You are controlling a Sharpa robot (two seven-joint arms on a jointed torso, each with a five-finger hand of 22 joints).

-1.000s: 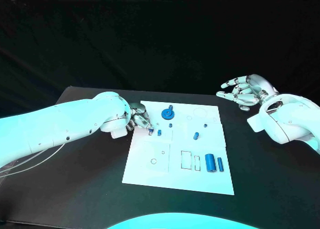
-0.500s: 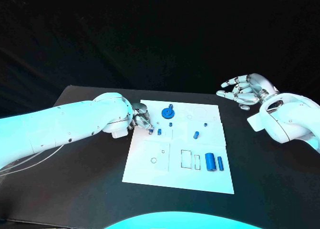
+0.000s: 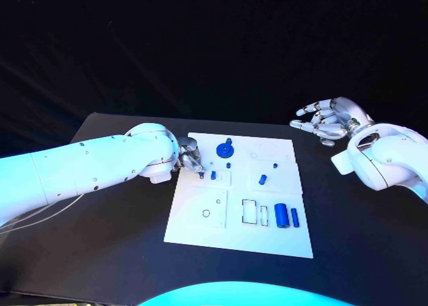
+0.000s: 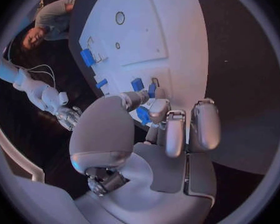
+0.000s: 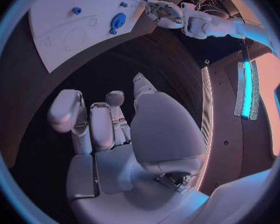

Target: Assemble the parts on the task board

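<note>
The white task board lies in the middle of the table. My left hand hovers at its far left edge and pinches a small blue part between thumb and a finger, just above the board. A round blue part stands near the far edge. Small blue pieces sit mid-board, and two blue cylinders lie toward the near right. My right hand hangs off the board past its far right corner, fingers apart and empty.
The black table surrounds the board, with bare room at its near left and near right. Outlined slots and a small hole mark the board's near half. The right wrist view shows the left hand at the board's edge.
My left hand has tilted slightly but stayed almost in place at the board's left edge, still pinching the small blue part. The right hand has stayed where it was.
</note>
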